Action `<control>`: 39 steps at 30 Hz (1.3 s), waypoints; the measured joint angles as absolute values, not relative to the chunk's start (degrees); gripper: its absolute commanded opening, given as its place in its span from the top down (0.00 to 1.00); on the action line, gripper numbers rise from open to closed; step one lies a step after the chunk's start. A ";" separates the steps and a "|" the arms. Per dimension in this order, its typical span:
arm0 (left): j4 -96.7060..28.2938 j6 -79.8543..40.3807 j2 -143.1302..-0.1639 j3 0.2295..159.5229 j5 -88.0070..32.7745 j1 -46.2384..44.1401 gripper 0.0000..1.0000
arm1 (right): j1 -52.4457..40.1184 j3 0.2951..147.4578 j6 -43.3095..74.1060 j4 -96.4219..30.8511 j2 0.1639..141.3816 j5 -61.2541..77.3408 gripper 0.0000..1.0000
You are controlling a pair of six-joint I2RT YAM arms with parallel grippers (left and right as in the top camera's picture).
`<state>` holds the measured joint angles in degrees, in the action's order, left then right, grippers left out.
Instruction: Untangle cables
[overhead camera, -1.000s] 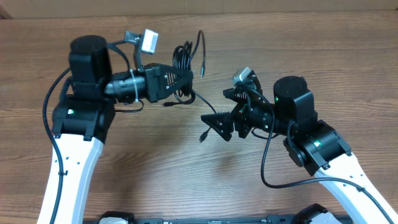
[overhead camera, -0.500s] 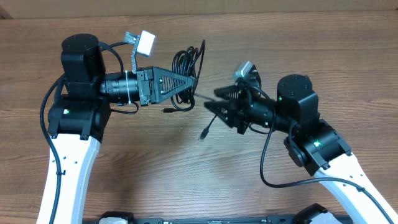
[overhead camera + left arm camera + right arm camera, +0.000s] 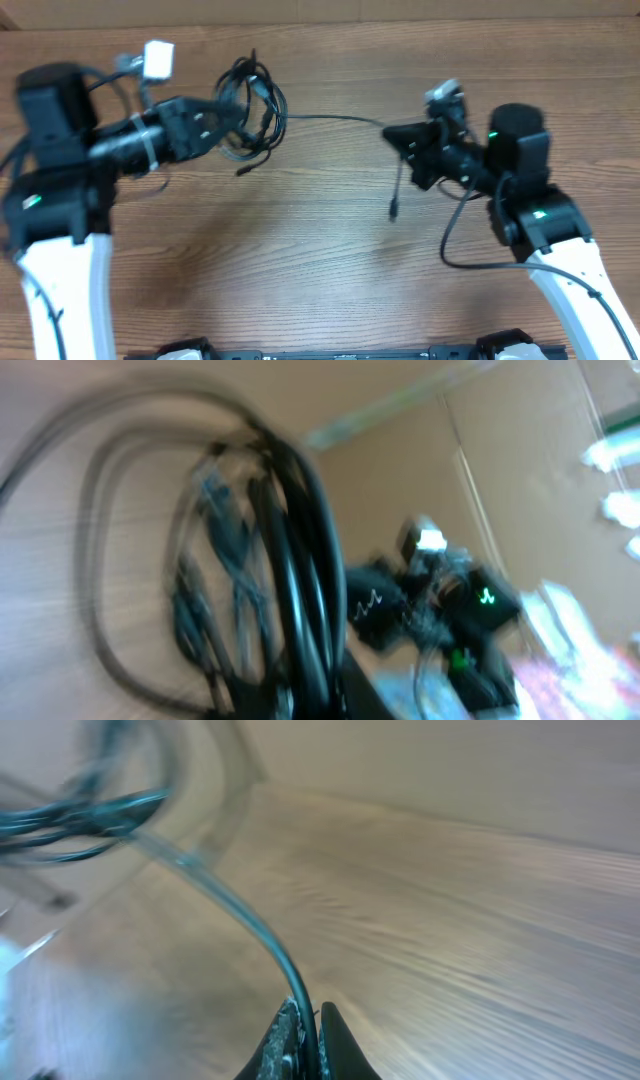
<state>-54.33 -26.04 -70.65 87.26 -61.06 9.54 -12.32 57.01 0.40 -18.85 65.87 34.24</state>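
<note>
- The coil of cables (image 3: 256, 100) is clamped in the left gripper (image 3: 230, 113), at the far left of the table (image 3: 300, 280); its knot may be pulled tighter.
- One strand (image 3: 335, 119), stretched across the middle, is pinched shut in the right gripper (image 3: 392, 134); it may be yanked loose.
- The dangling plug (image 3: 394, 210) may be snagged.

**Matt wood, sheeny cable jackets, hard plastic arm shells**

The brown wooden table top (image 3: 300, 250) looks smooth and matt, with fine lengthwise grain. The thin black plastic-sheathed cables (image 3: 252, 105) show a slight sheen along their smooth jackets. The white arm shells (image 3: 60, 290) look like hard, smooth, faintly glossy plastic; the black joint housings (image 3: 520, 140) look matt.
</note>
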 measured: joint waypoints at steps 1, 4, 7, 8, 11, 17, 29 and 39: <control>-59.16 -23.97 -70.02 89.43 -58.61 10.35 0.93 | -10.68 57.01 0.34 -18.85 65.87 34.39 0.96; -66.98 -18.57 -68.10 94.30 -52.27 10.87 0.92 | -7.86 57.01 0.05 -17.98 65.87 34.65 0.96; -69.25 -15.22 -67.22 96.55 -48.73 10.87 0.82 | -7.64 57.01 -0.08 -17.19 65.87 33.32 0.96; -69.89 -14.17 -67.16 96.97 -47.53 10.90 0.81 | -7.60 57.01 -0.08 -17.23 65.87 32.56 0.96; -72.23 -12.99 -67.42 97.93 -43.57 11.29 0.82 | -4.62 57.01 -0.05 -17.82 65.91 30.41 0.96; -73.76 -11.53 -67.53 99.07 -39.05 11.35 0.80 | 3.03 57.01 -0.01 -18.11 67.81 33.10 0.95; -73.82 -8.54 -69.12 99.15 -37.63 11.35 0.32 | -10.85 57.04 1.61 -22.90 68.42 33.34 0.00; -75.68 -5.30 -69.12 99.18 -37.63 11.35 0.32 | 4.45 57.08 22.35 -17.67 79.55 4.27 0.00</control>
<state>-75.68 -5.30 -69.12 99.18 -37.63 11.35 4.45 57.08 22.35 -17.67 79.55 4.27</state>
